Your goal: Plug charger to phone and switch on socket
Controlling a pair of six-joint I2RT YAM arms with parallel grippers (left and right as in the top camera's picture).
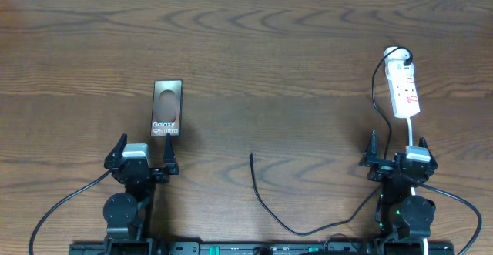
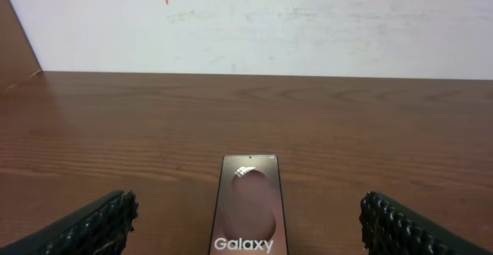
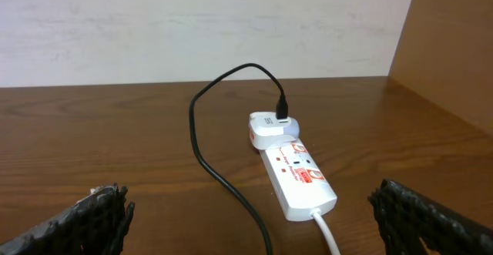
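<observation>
My left fingers [image 2: 96,226] stand wide and empty, the phone [image 1: 166,109] just ahead on the desk [image 1: 293,55]. Nothing begun, I judge: the charger [image 1: 253,179], its loose tip mid-desk, needs grasping first. My right fingers [image 3: 92,218] are wide too, facing the socket [image 1: 404,90].

**Both arms low, end effectors wide open**

The left end effector [image 1: 145,151] and the right end effector [image 1: 398,152] sit at the near edge of the surface [image 1: 254,39], one toward its left end and one toward its right, well apart. Both point at its far edge, fingers [image 2: 96,228] spread wide, holding nothing. Each arm folds back behind its wrist.
</observation>
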